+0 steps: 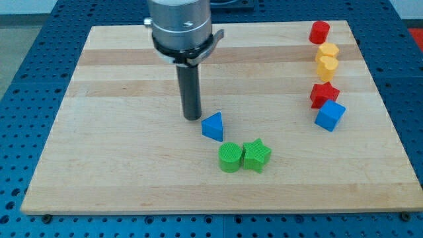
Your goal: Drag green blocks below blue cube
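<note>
A green cylinder [230,157] and a green star [256,155] lie side by side, touching, near the board's lower middle. The blue cube [330,116] sits at the view's right, well apart from them. My tip [192,117] rests on the board up and to the left of the green blocks, just left of a blue triangular block [213,126].
The wooden board [132,165] carries a column at the right: a red cylinder [320,32], a yellow hexagon [328,51], a yellow block [326,67] and a red star [324,94] right above the blue cube.
</note>
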